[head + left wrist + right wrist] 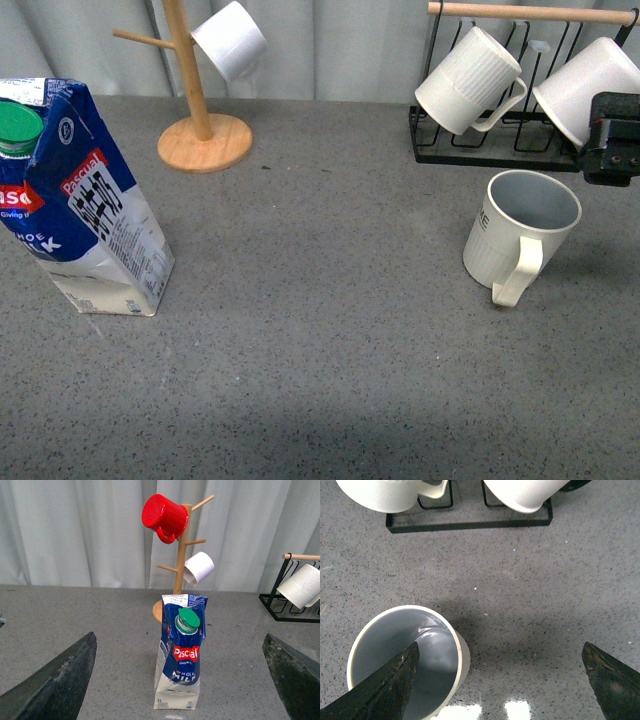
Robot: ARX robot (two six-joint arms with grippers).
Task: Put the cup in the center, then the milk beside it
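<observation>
The cup (520,235) is a cream ribbed mug with a grey-blue inside. It stands upright at the right of the grey table, handle toward me. In the right wrist view the cup (405,655) lies below my open right gripper (500,645). One finger (385,690) hangs over the cup's opening and the other finger stands over bare table. The right arm's black housing (612,140) shows at the right edge. The milk (85,200) is a blue-and-white carton with a green cap, upright at the left. My open left gripper (178,635) faces the milk (182,655) from a distance, and is empty.
A wooden mug tree (200,120) stands at the back left with a small white cup (230,38) and a red mug (164,515). A black wire rack (470,150) at the back right, close behind the cup, holds two hanging white mugs (470,80).
</observation>
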